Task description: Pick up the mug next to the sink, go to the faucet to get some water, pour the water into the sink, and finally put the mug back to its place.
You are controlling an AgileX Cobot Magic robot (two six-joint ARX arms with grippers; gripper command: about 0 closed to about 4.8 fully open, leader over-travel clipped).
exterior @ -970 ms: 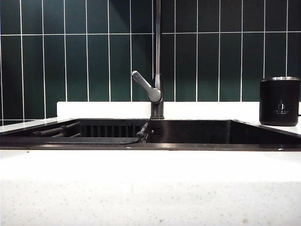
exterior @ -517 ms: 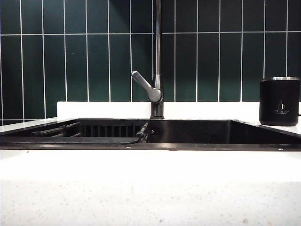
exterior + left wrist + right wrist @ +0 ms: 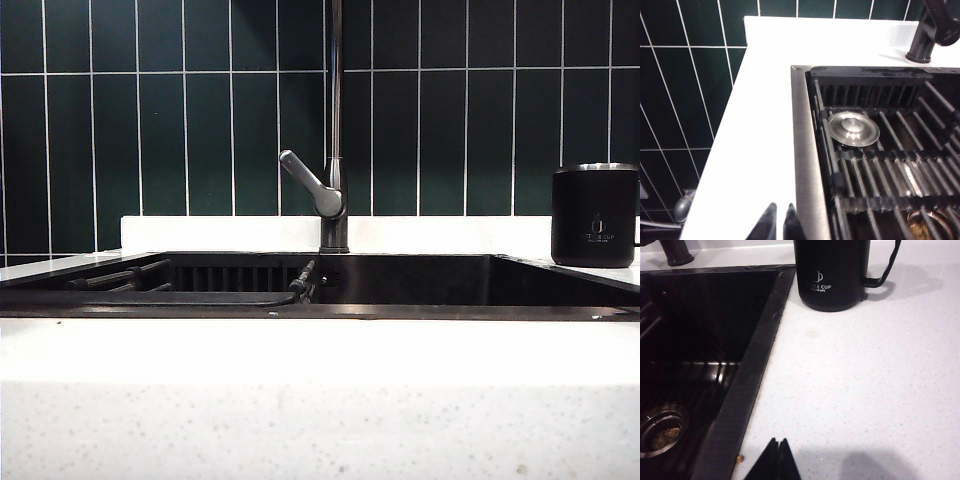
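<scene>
Currently your right gripper (image 3: 776, 460), fingers together, hangs short of the mug (image 3: 832, 275); left gripper (image 3: 779, 222), nearly closed, hovers beside the sink (image 3: 802, 150) rim.

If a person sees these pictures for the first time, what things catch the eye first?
The black mug stands upright on the white counter, right of the dark sink. The tall faucet rises behind the sink's middle before dark green tiles. A shiny round metal lid lies on the rack bars inside, and both hands, left and right, are shut, holding nothing.

mug (image 3: 594, 215) on counter (image 3: 320, 400) right of sink (image 3: 400, 285), faucet (image 3: 336, 130) behind sink
</scene>
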